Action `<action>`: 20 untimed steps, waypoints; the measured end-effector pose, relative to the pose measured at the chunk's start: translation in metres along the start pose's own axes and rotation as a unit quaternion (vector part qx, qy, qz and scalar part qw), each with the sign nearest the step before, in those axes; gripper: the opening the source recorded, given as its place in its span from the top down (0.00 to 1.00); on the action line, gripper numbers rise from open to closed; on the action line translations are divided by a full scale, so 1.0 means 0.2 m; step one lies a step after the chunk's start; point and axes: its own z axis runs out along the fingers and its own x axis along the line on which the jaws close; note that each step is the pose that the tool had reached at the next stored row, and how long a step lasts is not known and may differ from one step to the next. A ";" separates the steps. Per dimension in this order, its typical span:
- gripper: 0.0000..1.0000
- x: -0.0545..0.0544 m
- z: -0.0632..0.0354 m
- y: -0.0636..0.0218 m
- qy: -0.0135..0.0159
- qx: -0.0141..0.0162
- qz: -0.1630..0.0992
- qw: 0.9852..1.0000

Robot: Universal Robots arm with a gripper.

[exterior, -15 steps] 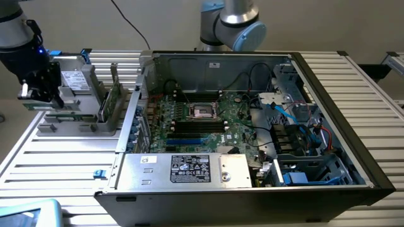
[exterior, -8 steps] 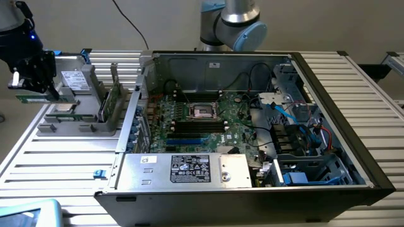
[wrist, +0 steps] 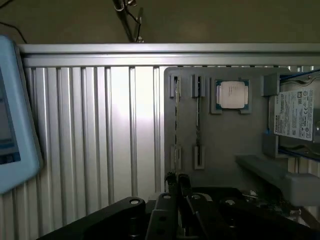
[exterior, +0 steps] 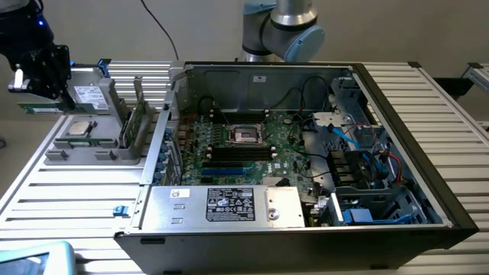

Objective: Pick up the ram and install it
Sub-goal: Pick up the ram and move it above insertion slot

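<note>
Green and thin, the ram is hanging level above the edge of the grey parts tray, clear of its slots, because the gripper is pinching its flat faces between narrowly closed jaws.

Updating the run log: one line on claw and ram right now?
claw: shut on ram | ram: held aloft near gray tray | motherboard: ram not installed

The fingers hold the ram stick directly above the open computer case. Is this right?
No. The fingers hold the ram stick near the gray tray at the exterior view's left, outside the open computer case. The exterior view shows it.
</note>
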 end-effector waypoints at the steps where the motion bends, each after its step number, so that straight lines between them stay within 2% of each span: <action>1: 0.87 0.00 -0.023 -0.017 0.000 0.000 0.000 1.000; 5: 0.87 0.01 -0.105 -0.088 -0.002 0.000 0.000 1.000; 12: 0.87 0.01 -0.223 -0.233 -0.002 0.000 0.000 1.000; 20: 0.87 0.00 -0.311 -0.413 -0.002 -0.001 0.000 1.000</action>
